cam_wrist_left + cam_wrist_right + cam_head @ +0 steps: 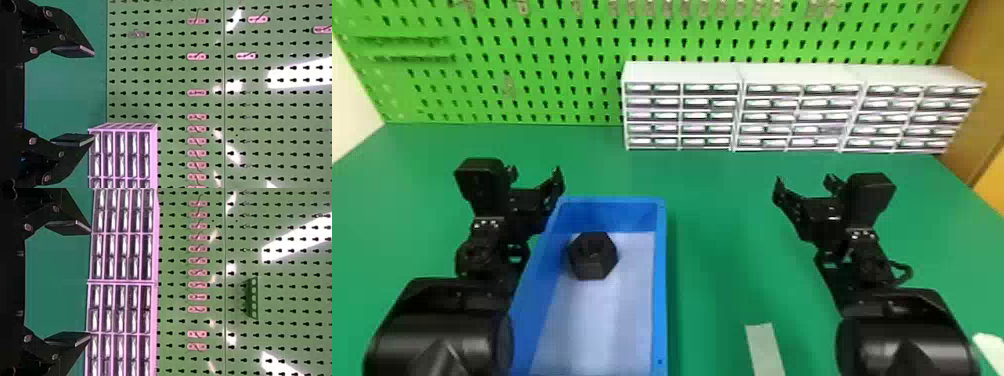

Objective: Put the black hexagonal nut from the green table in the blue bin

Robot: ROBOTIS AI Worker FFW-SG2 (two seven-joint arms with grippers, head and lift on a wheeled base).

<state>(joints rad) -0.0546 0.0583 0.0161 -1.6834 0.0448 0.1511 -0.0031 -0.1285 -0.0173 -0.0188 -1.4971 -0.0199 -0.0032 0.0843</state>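
Black hexagonal nut [593, 256], one, lying inside the blue bin [660, 287] on the green tabletop [719, 220].
Placement: bin floor, toward the far end, nearer the left wall; task apparently met. Handling, by judgement: rigid, chunky, hardly fragile; weight uncertain, heavy if steel, light if plastic; smooth faces may slip. Recommended hold: squarely across two opposite flats, since corners invite twisting. Left tool [535, 172] and right tool [803, 181]: fingers apart, nothing between them, both raised beyond the nut.
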